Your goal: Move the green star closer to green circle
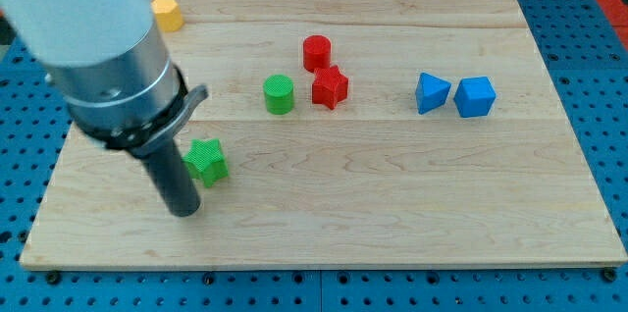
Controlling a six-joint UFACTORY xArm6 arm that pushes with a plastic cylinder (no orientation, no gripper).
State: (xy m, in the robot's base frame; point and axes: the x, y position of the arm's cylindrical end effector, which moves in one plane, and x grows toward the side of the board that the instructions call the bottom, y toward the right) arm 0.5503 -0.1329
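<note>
Sitting just right of my tip (184, 211) (seemingly touching), green star (207, 161).

surface: pale wooden board (392, 204) | surround: blue perforated panel (599, 47) | light: even

Robot lab: wooden board (392, 204) on blue perforated bench (608, 106).

Seven blocks sit on the counter (392, 184): two green, a star (206, 161) and a circle (279, 93); two red (316, 52) (330, 87); two blue (432, 92) (475, 96); one yellow (168, 13).
</note>
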